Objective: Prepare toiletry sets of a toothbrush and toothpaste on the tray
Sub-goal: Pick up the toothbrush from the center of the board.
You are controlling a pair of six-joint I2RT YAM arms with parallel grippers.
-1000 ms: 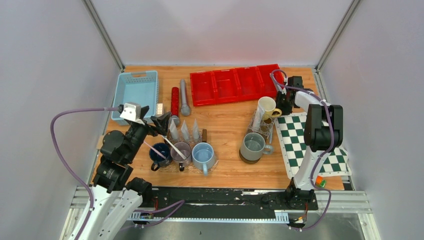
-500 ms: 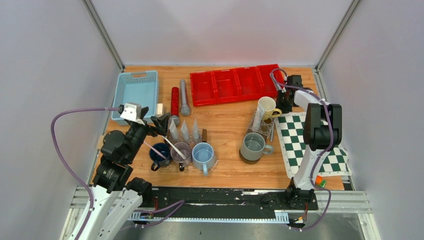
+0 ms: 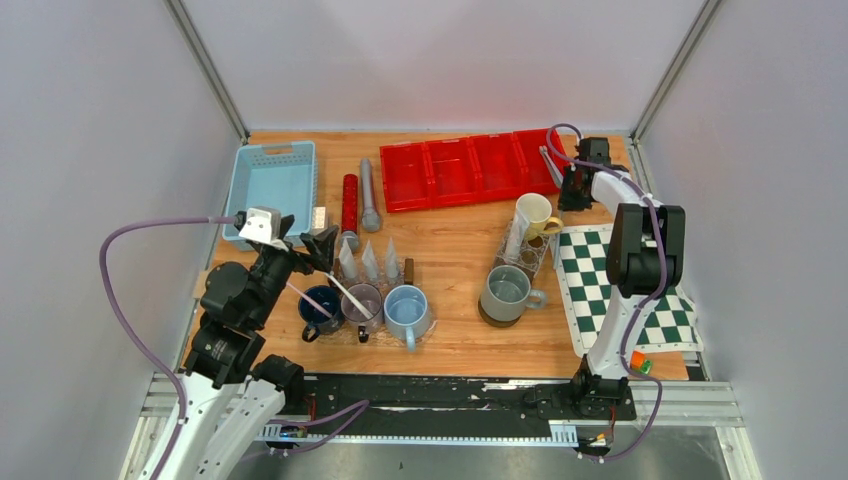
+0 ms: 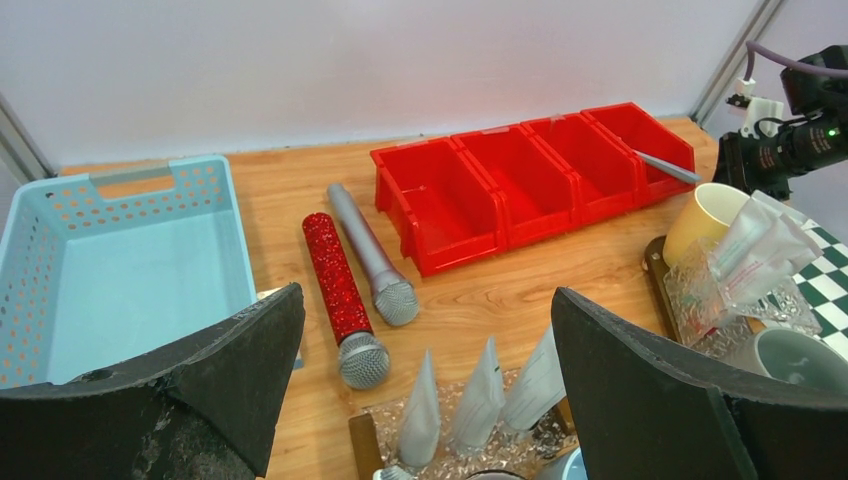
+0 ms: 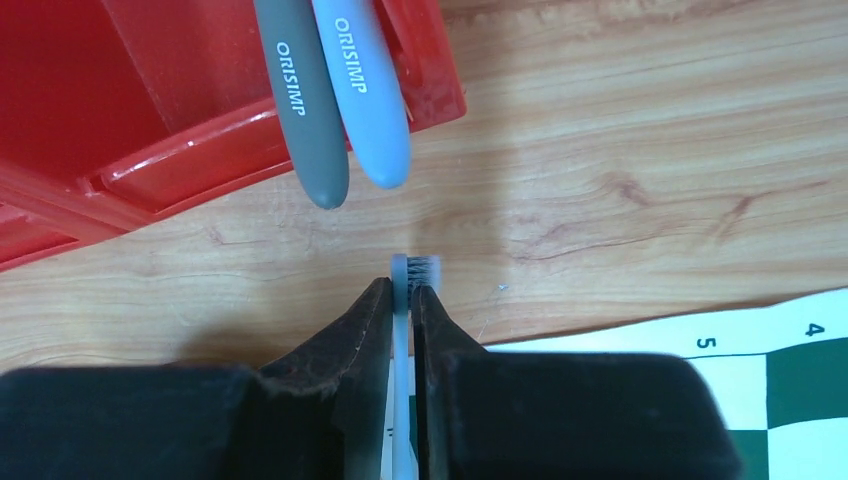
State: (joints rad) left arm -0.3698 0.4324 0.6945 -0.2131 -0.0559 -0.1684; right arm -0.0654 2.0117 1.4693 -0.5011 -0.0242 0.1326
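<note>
Top view: right tool (image 3: 572, 190) small and dark beside the red tray (image 3: 470, 170), grip unreadable; left tool (image 3: 310, 238) above mugs (image 3: 405, 310). Left wrist view: left tool's black jaws wide apart, empty; wedge-shaped toothpaste tubes (image 4: 480, 395) cut off below. Right wrist view: right tool clamps a thin pale toothbrush (image 5: 405, 290), its bristled head over the wood-grain desk (image 5: 620, 150), its shaft mostly hidden.

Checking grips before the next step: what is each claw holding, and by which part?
The right claw pinches a toothbrush just behind its bristle head. The left claw is open, holding nothing.
</note>
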